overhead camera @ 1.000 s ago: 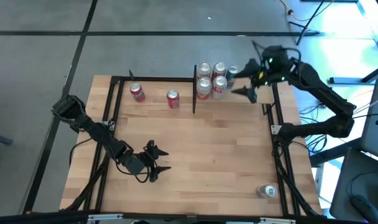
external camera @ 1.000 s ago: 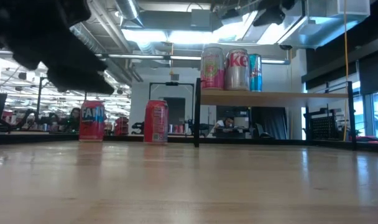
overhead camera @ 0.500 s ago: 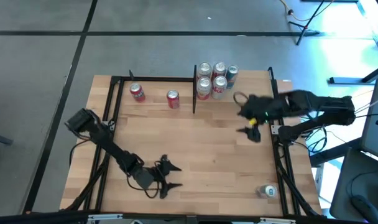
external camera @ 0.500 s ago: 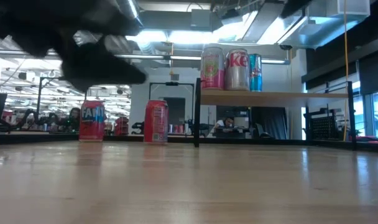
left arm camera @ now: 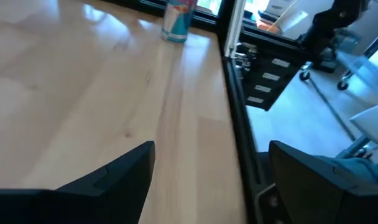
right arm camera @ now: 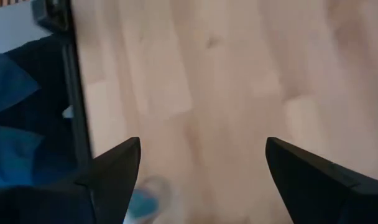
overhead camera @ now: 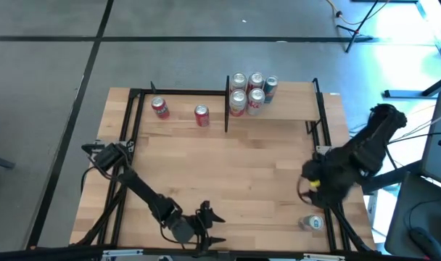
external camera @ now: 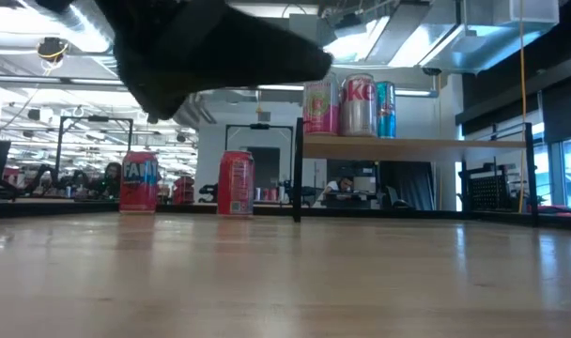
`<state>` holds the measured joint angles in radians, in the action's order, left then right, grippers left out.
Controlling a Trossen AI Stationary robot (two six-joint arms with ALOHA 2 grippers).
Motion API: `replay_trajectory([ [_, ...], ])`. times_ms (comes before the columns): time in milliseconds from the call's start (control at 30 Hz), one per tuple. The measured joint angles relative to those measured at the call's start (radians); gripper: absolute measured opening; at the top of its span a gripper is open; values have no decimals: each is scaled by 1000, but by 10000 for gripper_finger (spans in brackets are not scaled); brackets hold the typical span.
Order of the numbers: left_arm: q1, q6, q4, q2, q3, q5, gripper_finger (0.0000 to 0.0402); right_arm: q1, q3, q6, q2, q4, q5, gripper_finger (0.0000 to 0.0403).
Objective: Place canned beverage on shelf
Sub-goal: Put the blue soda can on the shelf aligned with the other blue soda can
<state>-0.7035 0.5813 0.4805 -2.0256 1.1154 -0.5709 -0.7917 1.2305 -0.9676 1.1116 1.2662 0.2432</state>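
Canned beverage [overhead camera: 312, 223] apparently upright near table edge, right end effector [overhead camera: 305, 190] wide beside it

Both arms matte black, jointed, slim links with bulkier housings. Left gripper [overhead camera: 208, 228]: two pointed black fingers [left arm camera: 108, 177], wedge-shaped. Right gripper [overhead camera: 305, 190]: same black build, small yellow mark, thin dark cables.

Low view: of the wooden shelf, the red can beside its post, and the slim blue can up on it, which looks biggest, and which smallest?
1. The shelf, widest by far.
2. The red can.
3. The slim blue can, narrowest, though it may stand farther from the camera, so that ranking is unsure.
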Motion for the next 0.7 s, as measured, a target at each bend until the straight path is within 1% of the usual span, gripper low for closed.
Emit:
replay_trajectory([
  [167, -18, 86, 1, -13, 11, -26, 299, -216, -10, -288, 41, 2, 1, 333],
  [333, -35, 120, 3, -13, 11, -63, 299, -359, -10, -525, 101, 14, 4, 333],
  [433, -43, 128, 5, -13, 11, -86, 299, -410, -10, -618, 144, 16, -2, 333],
  [533, -46, 147, 6, -13, 11, -97, 299, -437, -10, -675, 191, 11, -15, 333],
  [700, -46, 152, 6, -13, 11, -100, 299, -446, -11, -682, 249, -30, -26, 333],
])
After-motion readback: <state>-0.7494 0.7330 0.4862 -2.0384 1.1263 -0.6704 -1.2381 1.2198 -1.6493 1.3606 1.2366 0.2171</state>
